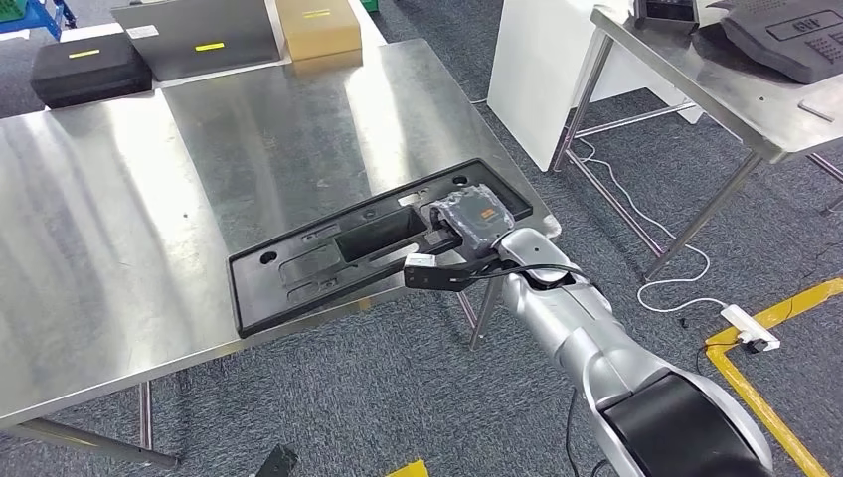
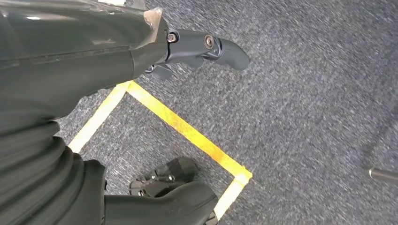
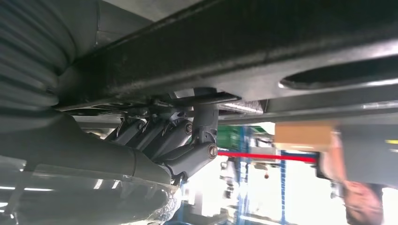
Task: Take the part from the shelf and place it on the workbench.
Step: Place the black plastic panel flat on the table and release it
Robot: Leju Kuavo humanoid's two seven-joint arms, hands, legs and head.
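Far upper left of the head view: black hard-shell case (image 1: 89, 67) with a yellow label, then a grey flat lid-like case (image 1: 199, 35) and a tan cardboard box (image 1: 318, 27) lined up along the back of the brushed steel workbench (image 1: 119, 219), parked out of the way, probably so the front stays free for the drop-off. Centre of frame: long black moulded plastic part (image 1: 373, 243) with a rectangular cutout, lying flat on the bench with its right end just short of the front right corner, most likely because that end is where the grip is. Just right of centre: right hand (image 1: 475, 227) on that end, grey cover on top; in the right wrist view, dark fingers (image 3: 197, 136) reaching down into the part from its top side, so looks like a grip from above, holding the part. Seems like the put-down is still under way and the letting go is yet to come. Lower right: silver arm coming up from the corner. Over in the left wrist view, left hand (image 2: 197, 49) hanging above grey carpet (image 2: 305, 93) with yellow floor tape (image 2: 187, 131); thumb sticking out, nothing in it, fingers mostly hidden, so can't tell how far spread.
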